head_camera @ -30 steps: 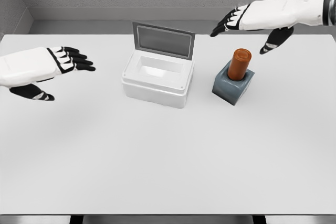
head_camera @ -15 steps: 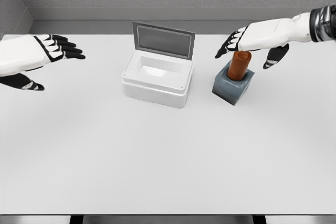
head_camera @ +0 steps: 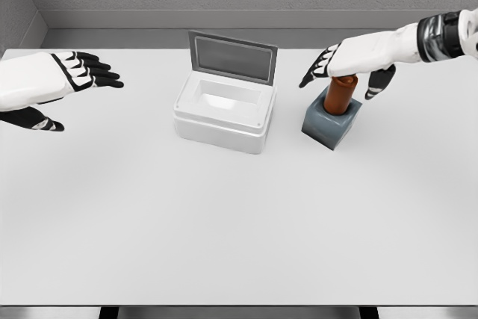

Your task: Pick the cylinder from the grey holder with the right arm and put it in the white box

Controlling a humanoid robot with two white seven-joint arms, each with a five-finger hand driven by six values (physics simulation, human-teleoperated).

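A brown-orange cylinder [head_camera: 340,95] stands upright in the grey holder [head_camera: 331,121] right of the table's middle. My right hand [head_camera: 348,62] hovers palm down just over the cylinder's top and hides it, fingers spread and holding nothing. The thumb hangs down at the cylinder's right side. The white box [head_camera: 224,111] sits left of the holder with its grey lid [head_camera: 232,57] raised at the back; its inside shows nothing in it. My left hand [head_camera: 56,84] floats at the far left, open, well away from the box.
The white table [head_camera: 239,222] stretches wide in front of the box and holder. A grey wall runs behind the table's far edge.
My right hand has dropped and moved left, from behind the holder to right above the cylinder. My left hand rose and drew back toward the left edge, then stayed.
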